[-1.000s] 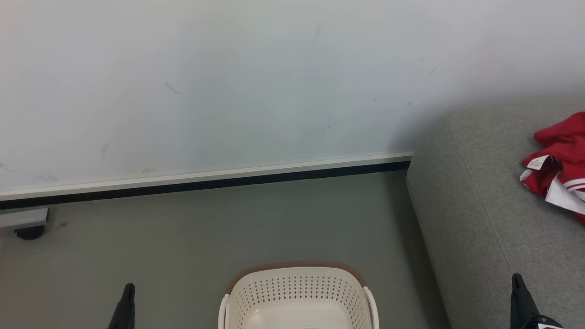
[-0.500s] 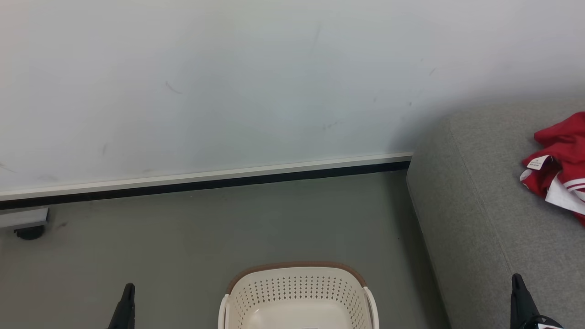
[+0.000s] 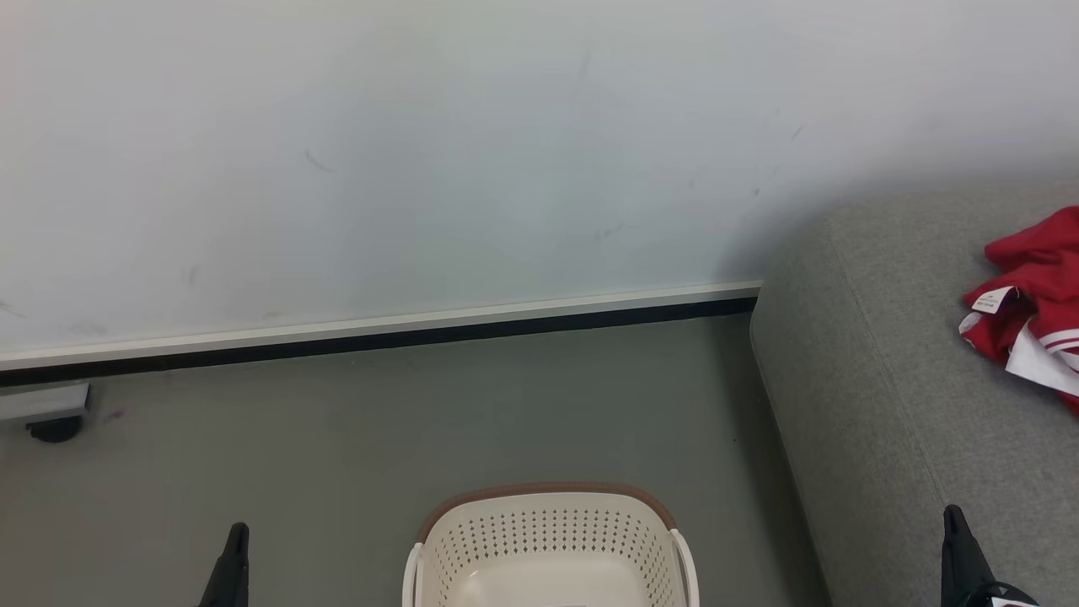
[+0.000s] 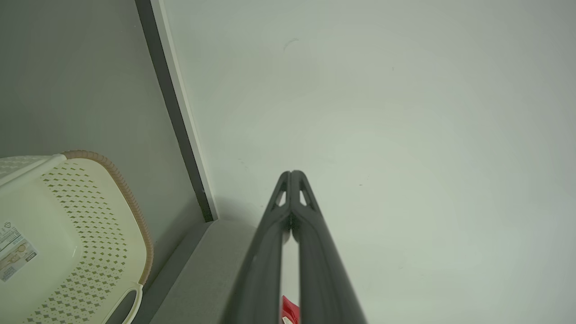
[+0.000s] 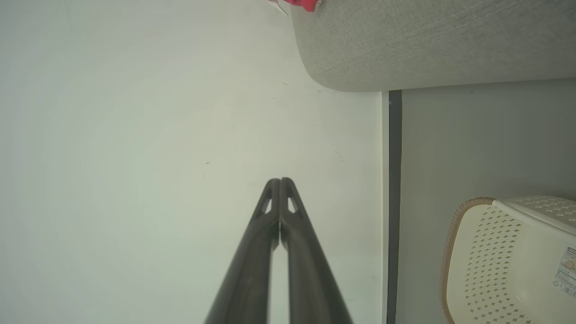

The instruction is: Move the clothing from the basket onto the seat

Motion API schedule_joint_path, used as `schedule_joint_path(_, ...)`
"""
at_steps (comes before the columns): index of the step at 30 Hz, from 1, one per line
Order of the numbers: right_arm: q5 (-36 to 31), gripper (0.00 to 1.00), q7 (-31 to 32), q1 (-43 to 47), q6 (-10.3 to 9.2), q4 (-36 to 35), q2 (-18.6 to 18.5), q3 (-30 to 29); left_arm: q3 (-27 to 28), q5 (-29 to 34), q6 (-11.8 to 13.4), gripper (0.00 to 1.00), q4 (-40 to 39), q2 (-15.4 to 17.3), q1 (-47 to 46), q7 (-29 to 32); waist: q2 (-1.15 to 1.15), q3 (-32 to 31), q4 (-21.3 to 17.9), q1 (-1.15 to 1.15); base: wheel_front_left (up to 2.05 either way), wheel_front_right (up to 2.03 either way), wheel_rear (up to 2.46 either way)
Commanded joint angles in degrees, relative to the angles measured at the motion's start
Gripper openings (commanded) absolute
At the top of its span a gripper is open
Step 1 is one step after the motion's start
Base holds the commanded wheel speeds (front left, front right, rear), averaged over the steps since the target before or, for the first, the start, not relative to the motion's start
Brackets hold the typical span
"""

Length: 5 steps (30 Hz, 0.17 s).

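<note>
Okay, both arms sit low and the fingers point at the wall [image 3: 506, 143]. On the left gripper [image 4: 291, 173] the fingers are clenched tip to tip with nothing pinched. A sliver of red shows through the slit below the tips, and I read that as the pile beyond, not a catch. On the right gripper [image 5: 280, 180] it's the same: tips pressed together, empty.

The basket [image 3: 548, 491] stands on the floor [image 3: 421, 405] between the two pairs of fingers, just ahead of them. The clothing [image 3: 1033, 287] lies bunched on the seat [image 3: 877, 396], ahead of the right fingers and a touch to their outer side, well apart from the basket.

From both wrists I see bare basket floor and a label [image 4: 15, 252], no fabric. Its near end is cut off, though, so I won't call it finished. My read is that the step now is a check.

To do it well, I'd tip the head down until the whole basket floor shows. If anything is left, I'd spread the fingers before going in. I'd drop through the middle, clear of the rim and handles, and pinch a thick fold rather than an edge. Then I'd lift high enough that nothing drags on the rim before swinging toward the seat.
</note>
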Motion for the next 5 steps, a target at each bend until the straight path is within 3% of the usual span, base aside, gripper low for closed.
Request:
schedule_joint_path(1,-0.06,0.0,0.14,-0.37,0.02,-0.05,0.11,-0.09,0.1,-0.19,-0.14,0.0,0.12,0.28,-0.45,0.1,0.0,0.0,0.0,0.0,0.0,0.0,0.0)
schedule_joint_path(5,-0.1,0.0,0.17,-0.38,0.02,-0.05,0.13,-0.12,0.1,-0.19,-0.14,0.0,0.12,0.28,-0.45,0.09,0.0,0.0,0.0,0.0,0.0,0.0,0.0)
